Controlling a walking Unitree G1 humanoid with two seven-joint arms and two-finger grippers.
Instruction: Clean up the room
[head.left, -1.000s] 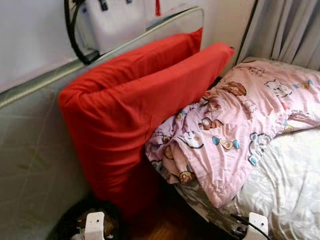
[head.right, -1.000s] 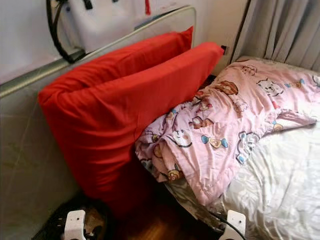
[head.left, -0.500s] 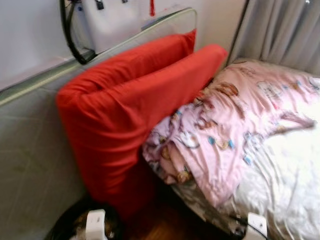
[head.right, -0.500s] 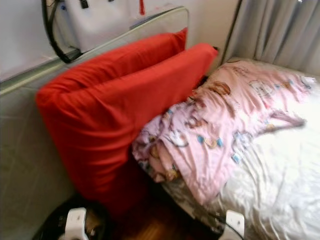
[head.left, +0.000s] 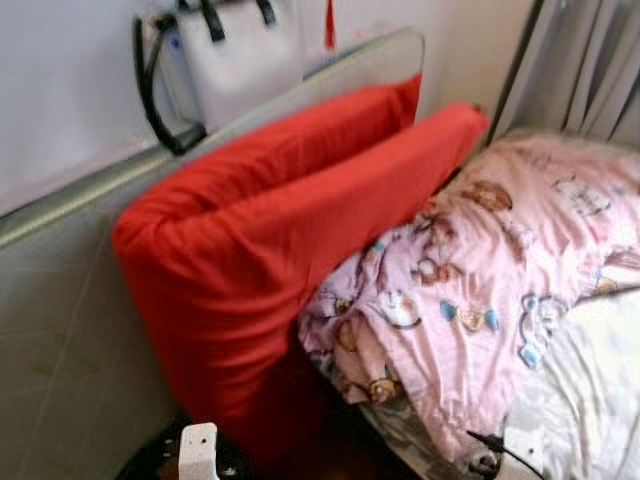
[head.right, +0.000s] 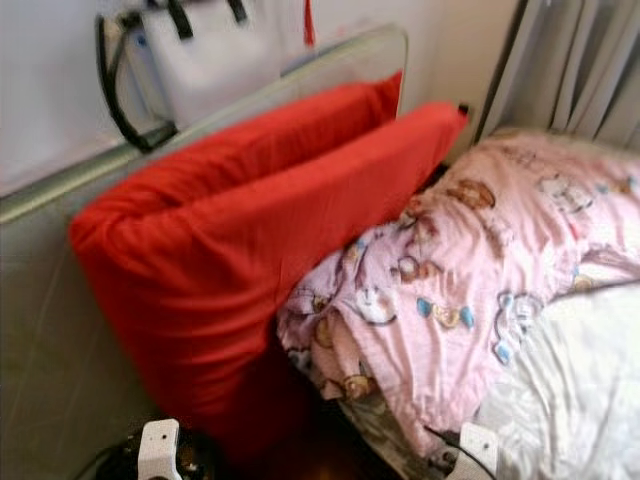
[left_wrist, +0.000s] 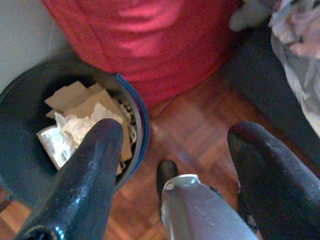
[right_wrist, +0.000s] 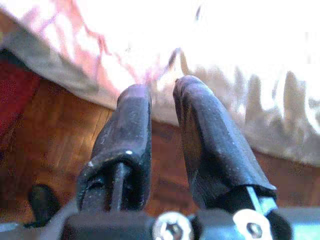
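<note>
trash bin beneath spread left pincer

**Soft focus and cut edges**

Both eye views are blurred — the pink quilt's cartoon prints smear. The white bag runs off the top edge. Paper in the bin is partly hidden behind a left gripper finger.

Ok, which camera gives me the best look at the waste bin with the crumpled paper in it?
The left wrist view: it looks down into the dark round bin, showing crumpled paper and cardboard inside, beside the red cushion. The eye views catch just a dark sliver of its rim at the bottom edge.
</note>
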